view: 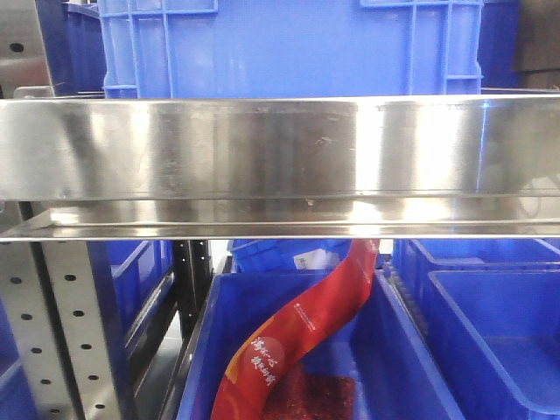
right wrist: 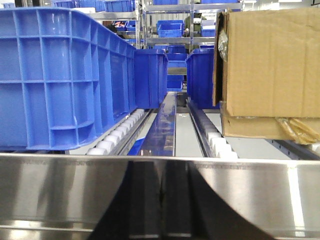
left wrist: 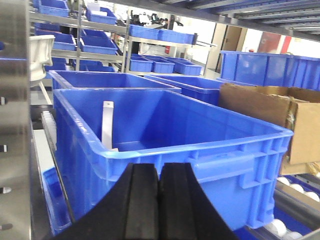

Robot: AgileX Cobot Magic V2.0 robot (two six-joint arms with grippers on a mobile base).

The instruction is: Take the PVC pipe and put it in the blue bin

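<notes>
Two grippers are in play, and neither has anything in its grasp. The left gripper shows in its own wrist view with the two black fingers pressed flat together, nothing between them. The right gripper appears only as a dark shape mirrored or shadowed on the steel rail at the bottom of its view, so I cannot tell how far it is open.

A pale, slim upright piece leans against the inner left wall of the blue bin directly ahead of the left fingers; it may be the PVC pipe, though at this sharpness it could equally be a flat strip. If it is the pipe, its long axis runs nearly vertical, and it lies forward and slightly left of the left gripper, beyond the bin's near rim. On that reading the left arm is the nearer one.

That arm is held low and level, aimed at the bin's near wall just under the rim. The right arm points down a roller lane between a blue crate and a cardboard box. From the front view, a steel shelf edge, blue bins above and below it, and a red bag in a lower bin are plain.
</notes>
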